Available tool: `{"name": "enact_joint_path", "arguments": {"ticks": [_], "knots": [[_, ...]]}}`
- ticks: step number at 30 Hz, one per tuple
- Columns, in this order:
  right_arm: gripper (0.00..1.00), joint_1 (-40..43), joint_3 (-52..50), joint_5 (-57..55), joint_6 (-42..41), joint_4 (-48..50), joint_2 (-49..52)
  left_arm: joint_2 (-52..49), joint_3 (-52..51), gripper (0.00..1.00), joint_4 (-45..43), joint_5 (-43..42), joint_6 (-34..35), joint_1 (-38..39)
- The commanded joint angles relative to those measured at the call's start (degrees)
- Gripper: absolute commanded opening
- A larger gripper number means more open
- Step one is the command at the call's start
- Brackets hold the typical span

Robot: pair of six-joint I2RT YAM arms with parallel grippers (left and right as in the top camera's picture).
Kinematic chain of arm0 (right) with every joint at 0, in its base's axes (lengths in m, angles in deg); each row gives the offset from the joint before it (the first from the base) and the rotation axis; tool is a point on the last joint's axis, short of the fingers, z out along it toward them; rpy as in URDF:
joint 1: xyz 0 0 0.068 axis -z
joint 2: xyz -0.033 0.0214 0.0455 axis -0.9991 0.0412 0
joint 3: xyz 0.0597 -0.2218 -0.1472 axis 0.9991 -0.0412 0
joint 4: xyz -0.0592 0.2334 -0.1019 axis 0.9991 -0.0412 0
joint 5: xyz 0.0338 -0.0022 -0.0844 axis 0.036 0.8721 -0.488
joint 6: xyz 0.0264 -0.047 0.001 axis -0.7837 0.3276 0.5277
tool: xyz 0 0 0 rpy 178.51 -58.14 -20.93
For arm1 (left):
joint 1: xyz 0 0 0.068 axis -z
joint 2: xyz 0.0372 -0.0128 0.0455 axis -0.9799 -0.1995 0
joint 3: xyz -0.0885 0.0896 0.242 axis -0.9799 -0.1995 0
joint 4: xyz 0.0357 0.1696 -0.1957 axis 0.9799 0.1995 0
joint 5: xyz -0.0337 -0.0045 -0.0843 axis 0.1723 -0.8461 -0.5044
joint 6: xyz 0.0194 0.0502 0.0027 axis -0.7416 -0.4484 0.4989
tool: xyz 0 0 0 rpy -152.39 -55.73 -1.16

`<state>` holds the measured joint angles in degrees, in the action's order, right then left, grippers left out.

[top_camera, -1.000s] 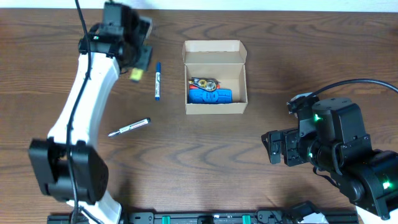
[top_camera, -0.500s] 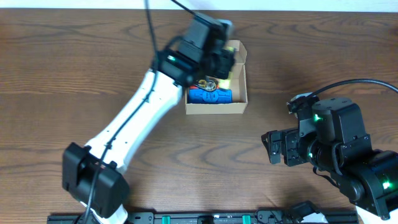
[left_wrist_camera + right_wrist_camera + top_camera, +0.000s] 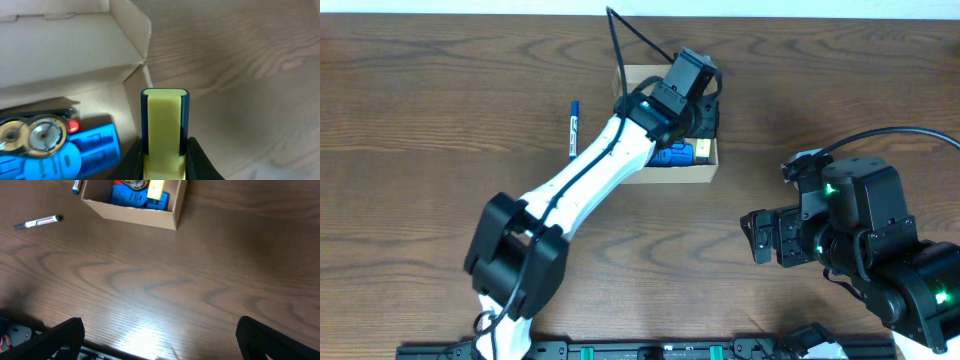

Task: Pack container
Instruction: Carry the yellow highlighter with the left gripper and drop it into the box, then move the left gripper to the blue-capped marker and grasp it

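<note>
Holding a yellow block between narrow jaws, we hang our left gripper over the open container, far middle of the table — our right gripper stands wide open, well apart.

A blue marker is lying on the dark wooden table, at the far left, its length running near to far. A black-and-silver pen is lying nearer and well apart from it, slightly slanted.
</note>
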<state>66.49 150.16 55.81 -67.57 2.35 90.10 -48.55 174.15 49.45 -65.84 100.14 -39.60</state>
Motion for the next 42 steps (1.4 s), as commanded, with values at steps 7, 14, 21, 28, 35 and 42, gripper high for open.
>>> {"name": "enact_joint_path", "arguments": {"ticks": [7,14,21,28,35,42], "knots": [[0.99,-0.5,0.1,-0.2,-0.5,0.0,0.0,-3.0,0.1,0.06,-2.3,1.1,3.3,-0.3],[0.99,-0.5,0.1,-0.2,-0.5,0.0,0.0,-3.7,0.1,0.06,-3.6,1.0,4.4,-0.3],[0.99,-0.5,0.1,-0.2,-0.5,0.0,0.0,-3.8,0.1,0.06,-3.4,1.0,4.9,-0.3],[0.99,-0.5,0.1,-0.2,-0.4,0.0,0.0,-3.8,0.1,0.4,-3.0,0.5,5.2,-0.3],[0.99,-0.5,0.1,-0.2,-0.4,0.0,0.0,-2.9,0.1,0.45,-3.0,-4.0,5.2,-0.7],[0.99,-0.5,0.1,-0.2,-0.5,0.0,0.0,3.7,0.2,0.41,0.8,-7.7,-0.3,-2.0]]}}
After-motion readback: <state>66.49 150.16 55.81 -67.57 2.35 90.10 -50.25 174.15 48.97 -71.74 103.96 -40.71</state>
